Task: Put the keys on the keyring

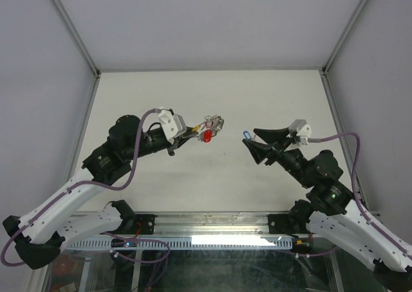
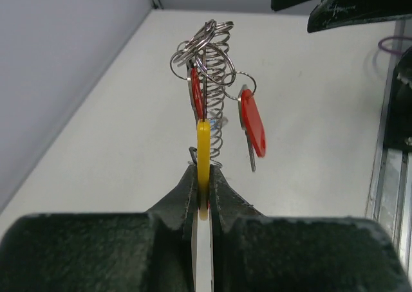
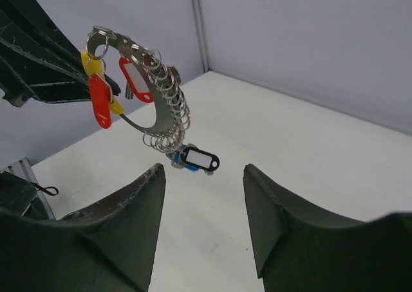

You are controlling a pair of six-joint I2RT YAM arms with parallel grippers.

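My left gripper (image 1: 196, 132) (image 2: 203, 166) is shut on a yellow key tag (image 2: 203, 154) and holds the coil-like keyring (image 1: 214, 123) (image 2: 215, 80) (image 3: 168, 105) above the table. Two red-tagged keys (image 2: 252, 121) (image 3: 100, 104) hang from the ring beside the yellow one (image 3: 90, 63). A black-tagged key (image 3: 201, 159) with a blue-tagged key (image 1: 247, 134) (image 3: 182, 161) behind it shows just under the ring in the right wrist view. In the top view the blue tag sits apart from the ring, at my right gripper's tips. My right gripper (image 1: 250, 138) (image 3: 203, 170) is open and empty, facing the ring.
Grey enclosure walls (image 1: 45, 99) stand to the left, right and back of the white table (image 1: 212, 170). A metal rail (image 1: 212, 222) runs along the near edge. Purple cables (image 1: 138, 147) loop along both arms.
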